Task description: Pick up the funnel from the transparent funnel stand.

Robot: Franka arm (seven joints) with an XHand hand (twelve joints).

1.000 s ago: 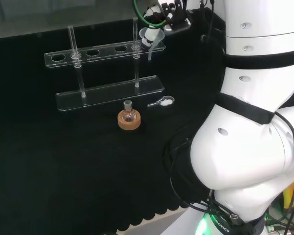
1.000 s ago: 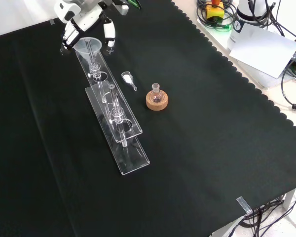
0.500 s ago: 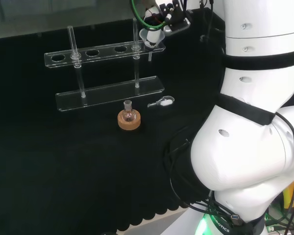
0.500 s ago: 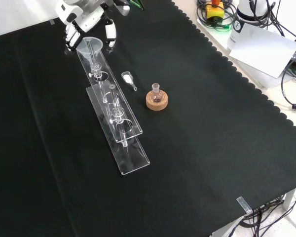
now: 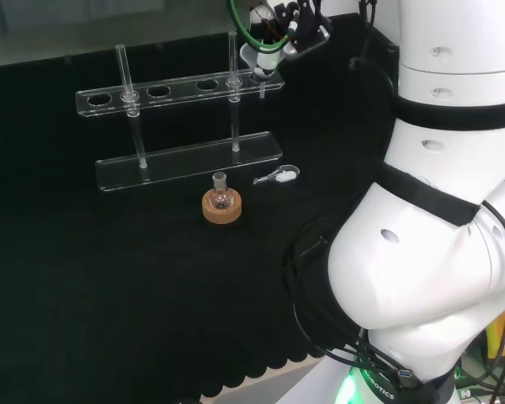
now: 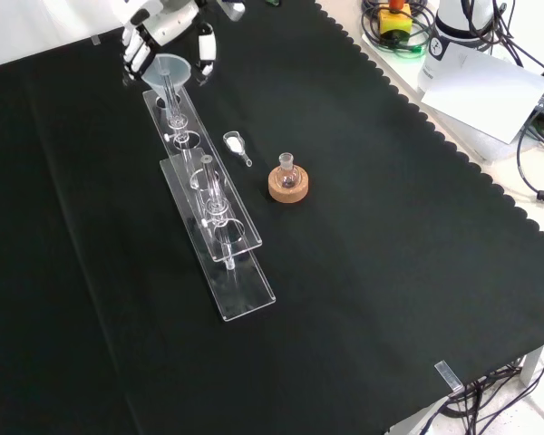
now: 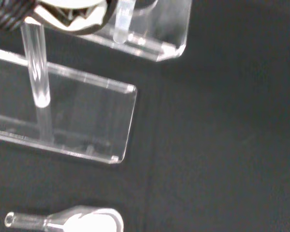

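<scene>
The clear funnel [image 5: 255,58] hangs at the right end of the transparent stand's upper shelf [image 5: 172,89] in the head view. My hand [image 5: 284,20] is curled round its cone. In the front view the funnel [image 6: 167,68] sits between the fingers [image 6: 134,41] and the thumb [image 6: 205,47], above the far end of the stand [image 6: 219,237]. Its thin stem points down at the shelf's end; I cannot tell whether the tip is clear of the hole. The wrist view has a blurred part of the hand [image 7: 67,14], the stem [image 7: 122,21] and the stand's base plate [image 7: 82,121].
A small round flask on a cork ring [image 5: 222,205] stands in front of the stand's base [image 5: 189,159]; it is also in the front view as the flask [image 6: 287,178]. A clear scoop [image 5: 279,175] lies to its right, near the stand's end [image 6: 238,145] [image 7: 77,221]. Cables and boxes lie beyond the cloth's scalloped edge [image 6: 462,54].
The hand has risen a little and carried the funnel up with it. The stand, flask and scoop have stayed put.
</scene>
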